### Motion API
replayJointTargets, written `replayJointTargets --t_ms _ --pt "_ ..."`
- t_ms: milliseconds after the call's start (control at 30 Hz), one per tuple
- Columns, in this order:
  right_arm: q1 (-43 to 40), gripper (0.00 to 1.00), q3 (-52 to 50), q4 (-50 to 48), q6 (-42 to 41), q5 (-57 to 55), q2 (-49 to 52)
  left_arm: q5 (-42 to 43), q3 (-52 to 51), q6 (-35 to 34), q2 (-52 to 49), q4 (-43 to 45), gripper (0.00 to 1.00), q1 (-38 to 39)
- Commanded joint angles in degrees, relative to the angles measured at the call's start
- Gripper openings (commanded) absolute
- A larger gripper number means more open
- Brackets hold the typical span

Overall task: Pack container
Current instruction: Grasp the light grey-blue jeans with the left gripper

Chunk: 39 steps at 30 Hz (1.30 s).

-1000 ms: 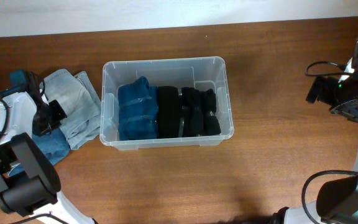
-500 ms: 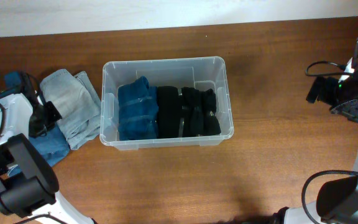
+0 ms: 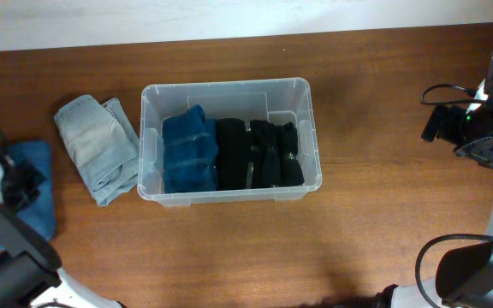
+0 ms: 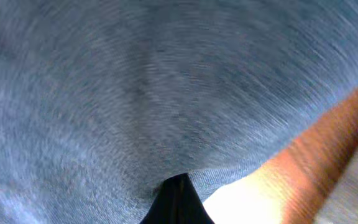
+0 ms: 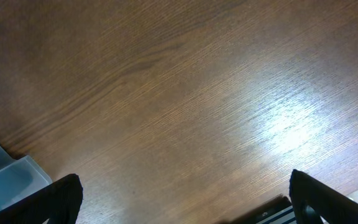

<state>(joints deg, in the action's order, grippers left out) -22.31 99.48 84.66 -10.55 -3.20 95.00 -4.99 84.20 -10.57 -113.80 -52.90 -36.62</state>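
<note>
Two garments lie outside the container (image 3: 229,195), which sits mid-frame on the surface (image 3: 383,222) and holds a folded blue piece (image 3: 187,154) at its left and black pieces (image 3: 259,154) to the right. Light jeans (image 3: 99,145) rest just beside its left wall. A dark blue garment (image 3: 37,184) lies at the far left edge under the left arm.

The left claw (image 4: 178,199) is closed, apparently pinching that dark blue cloth. The right claw (image 5: 185,199) stands wide and empty, well apart at the right edge.

Risks, as I judge them: a pinch on one layer could let the garment unfold and trail. Carried toward the bin, it could sweep the light jeans or snag the rim. Little free room shows inside, so it may bunch on top.

Only the overhead view gives the layout, but the arm blocks its view of the left claw's tips. The left wrist view shows blurred denim meeting a dark tip. The right wrist view shows spread fingers over bare wood and the bin's corner at lower left.
</note>
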Motion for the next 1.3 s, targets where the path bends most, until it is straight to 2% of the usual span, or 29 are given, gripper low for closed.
replayJointTargets --t_ms 0,367,700,733,767,800,867,967,1267 --pt "-0.3 0.98 0.4 0.0 -0.2 -0.5 0.0 5.5 -0.7 0.0 -0.6 0.1 0.01 -2.4" --pt "-0.3 0.98 0.4 0.0 -0.2 -0.5 0.0 21.0 0.9 1.2 1.4 1.2 0.00 -1.1" --pt "-0.3 0.98 0.4 0.0 -0.2 -0.5 0.0 26.0 0.9 1.2 1.4 5.1 0.01 4.7" --pt "-0.3 0.98 0.4 0.0 -0.2 -0.5 0.0 26.5 0.9 1.2 1.4 5.7 0.07 5.9" --pt "-0.3 0.98 0.4 0.0 -0.2 -0.5 0.0 26.4 0.9 1.2 1.4 6.2 0.22 7.1" --pt "-0.3 0.98 0.4 0.0 -0.2 -0.5 0.0 25.7 0.9 1.2 1.4 6.8 0.46 8.2" --pt "-0.3 0.98 0.4 0.0 -0.2 -0.5 0.0 23.0 0.9 1.2 1.4 7.5 0.75 10.0" --pt "-0.3 0.98 0.4 0.0 -0.2 -0.5 0.0 18.7 0.9 1.2 1.4 8.0 0.94 11.7" --pt "-0.3 0.99 0.4 0.0 -0.2 -0.5 0.0 18.4 0.1 1.1 1.2 8.3 0.95 11.8"
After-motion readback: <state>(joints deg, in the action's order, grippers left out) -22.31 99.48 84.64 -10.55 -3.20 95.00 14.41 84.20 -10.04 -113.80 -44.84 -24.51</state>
